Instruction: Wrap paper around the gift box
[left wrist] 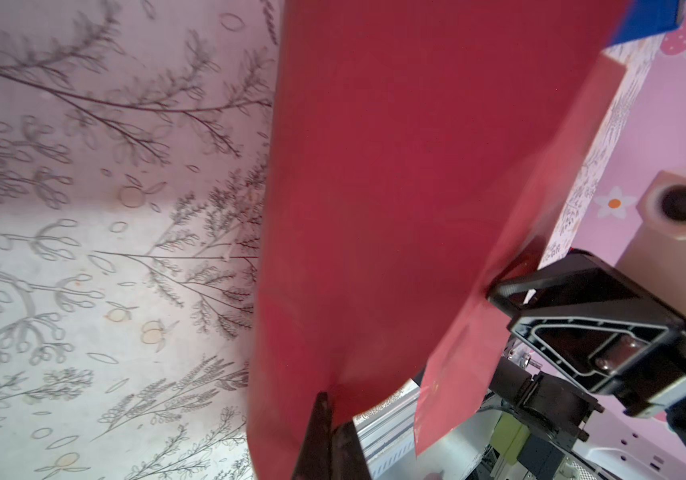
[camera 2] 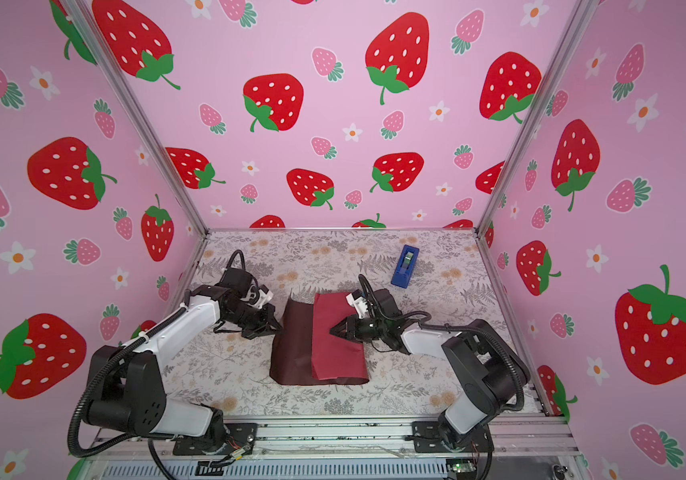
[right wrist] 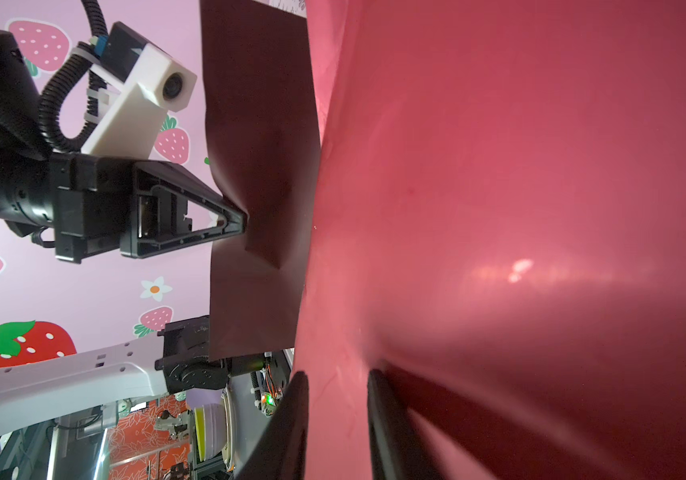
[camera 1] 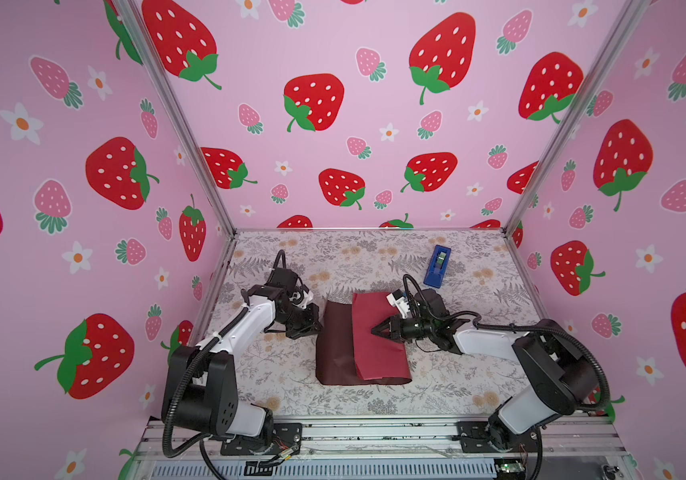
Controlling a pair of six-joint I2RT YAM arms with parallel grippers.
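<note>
Pinching the paper (camera 1: pixel 378 357) tight at its dark edge with the left pincer (camera 1: pixel 319 328). Pressing the red flap under the right pincer (camera 1: pixel 374 331), open a little; cannot tell if holding.

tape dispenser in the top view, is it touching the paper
No, the tape dispenser lies farther back on the table, apart from the paper, with bare tabletop between them.

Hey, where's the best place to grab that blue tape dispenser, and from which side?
Probably pinch the tape dispenser across its narrow width at mid-length, jaws coming down from above: it is long and slim, alone on the table, both long sides clear.
</note>
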